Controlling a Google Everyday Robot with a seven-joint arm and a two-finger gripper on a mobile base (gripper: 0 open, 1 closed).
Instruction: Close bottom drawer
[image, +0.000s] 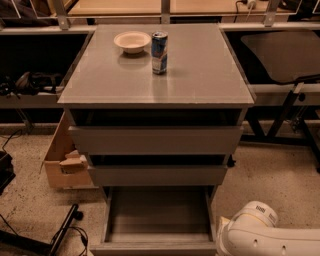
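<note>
The bottom drawer (150, 247) of the grey cabinet (155, 80) is pulled far out. Its plain grey tray is empty, and its narrow front panel lies along the picture's bottom edge. The middle drawer (157, 175) and top drawer (155, 140) above it stand slightly out. My white arm (260, 237) is at the bottom right, just beside the bottom drawer's right front corner. The gripper itself is at the picture's bottom edge and shows only in part.
A white bowl (132, 41) and a blue can (159, 52) stand on the cabinet top. A cardboard box (65, 160) sits on the floor to the cabinet's left. Black cables and a stand (60, 235) lie at the bottom left. Table frames flank both sides.
</note>
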